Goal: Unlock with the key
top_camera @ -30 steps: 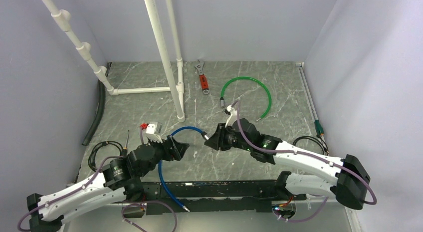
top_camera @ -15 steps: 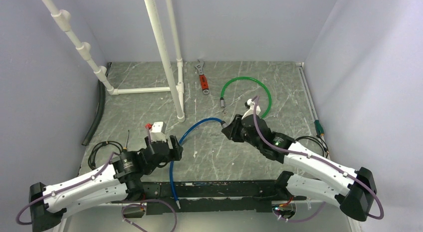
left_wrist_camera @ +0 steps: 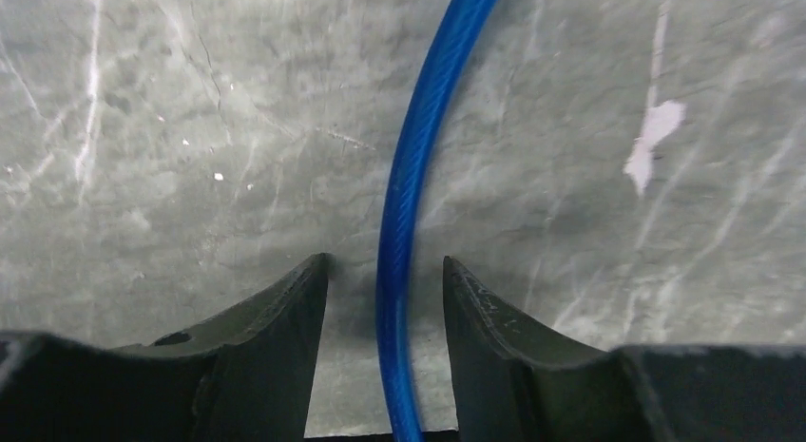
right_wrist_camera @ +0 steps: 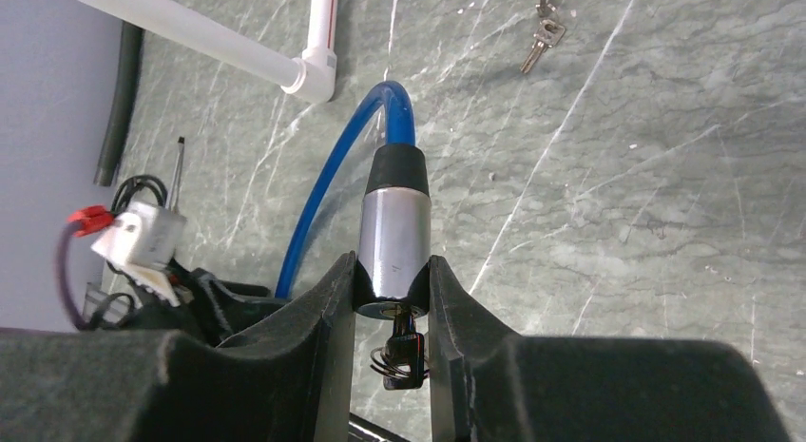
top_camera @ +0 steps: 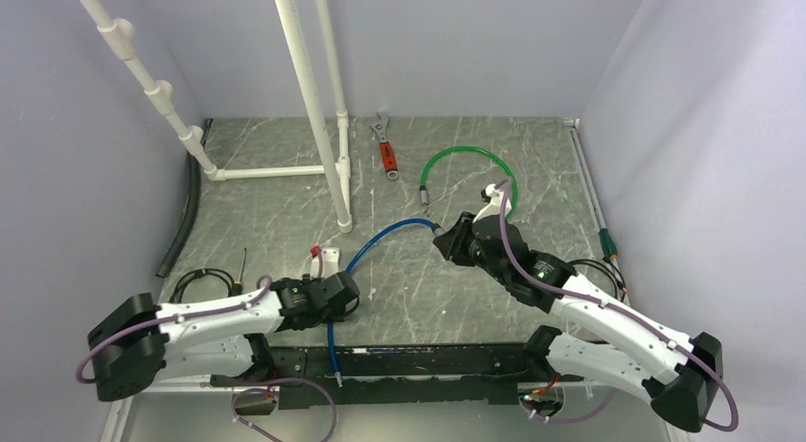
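Right gripper: clamped on the silver lock cylinder at the end of the blue cable, one finger on each side. A dark key head on a wire ring sticks out of the cylinder's near face, between my fingers.

The key: in the held cylinder. Other keys: small silvery bunch lying flat on the table, well apart from the cylinder, beyond it in my right wrist view.

Left gripper: jaws apart, straddling the blue cable low over the table; I see a gap on each side of the cable, so no grip.
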You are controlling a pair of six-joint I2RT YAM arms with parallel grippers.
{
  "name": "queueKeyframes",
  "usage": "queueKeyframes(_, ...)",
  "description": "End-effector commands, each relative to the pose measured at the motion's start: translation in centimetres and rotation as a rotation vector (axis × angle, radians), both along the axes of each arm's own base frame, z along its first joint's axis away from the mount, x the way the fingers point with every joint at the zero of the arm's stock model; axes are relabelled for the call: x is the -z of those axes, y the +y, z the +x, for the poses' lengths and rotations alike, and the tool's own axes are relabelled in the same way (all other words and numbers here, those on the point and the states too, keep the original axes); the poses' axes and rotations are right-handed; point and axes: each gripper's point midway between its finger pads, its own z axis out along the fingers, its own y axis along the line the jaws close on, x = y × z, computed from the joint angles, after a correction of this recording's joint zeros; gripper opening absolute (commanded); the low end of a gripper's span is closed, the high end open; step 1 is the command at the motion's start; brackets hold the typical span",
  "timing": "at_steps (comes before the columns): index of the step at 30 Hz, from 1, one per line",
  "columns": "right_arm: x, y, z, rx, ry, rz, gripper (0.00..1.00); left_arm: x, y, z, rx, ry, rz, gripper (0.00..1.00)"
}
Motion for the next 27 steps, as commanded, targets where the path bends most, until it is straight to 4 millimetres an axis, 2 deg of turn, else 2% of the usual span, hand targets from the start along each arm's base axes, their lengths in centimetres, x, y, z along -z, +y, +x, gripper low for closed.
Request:
queueKeyframes(1,-3.3,-0.4,1.0,0.035,-0.088,0.055,0.00,0.4,-1.5,0.1,-0.033,0.054,-0.015,0.49)
queueKeyframes(5,-3.0,-0.6,0.8,0.035,-0.081,0.053,0.00,1.1,-1.9,0.4,-0.022,0.063,0.002,0.32)
queueKeyframes(6,-3.0,-0.7,0.8,0.036,-0.081,0.054,0.00,1.3,-2.0,0.4,-0.017,0.064,0.008,0.24)
queueKeyframes(8,-3.1,-1.0,0.6,0.038,-0.083,0.055,0.00,1.6,-1.9,0.6,-0.018,0.060,0.026,0.02)
queueKeyframes(9,-3.1,-1.1,0.6,0.039,-0.084,0.055,0.00,1.5,-1.9,0.8,-0.013,0.051,0.035,0.00)
queueKeyframes(11,-3.0,-1.3,0.4,0.038,-0.082,0.051,0.00,0.9,-2.4,1.4,0.015,0.025,0.036,0.00)
queueKeyframes(13,-2.8,-1.5,0.2,0.034,-0.077,0.042,0.00,-0.8,-2.7,2.2,0.038,-0.020,0.041,0.00)
queueKeyframes(17,-2.4,-1.4,-0.3,0.008,-0.069,0.046,0.00,-5.5,-2.0,4.6,0.050,-0.135,0.106,0.00)
queueKeyframes(20,-1.1,-1.2,-0.7,-0.010,-0.046,0.048,0.00,-7.8,-1.5,6.2,0.065,-0.188,0.149,0.00)
queueKeyframes(23,0.5,-1.3,-1.0,-0.003,-0.020,0.054,0.00,-9.1,-1.2,7.8,0.087,-0.236,0.182,0.00)
queueKeyframes(27,3.2,-1.0,-1.1,0.011,0.015,0.077,0.00,-8.9,-0.8,10.3,0.123,-0.247,0.209,0.00)
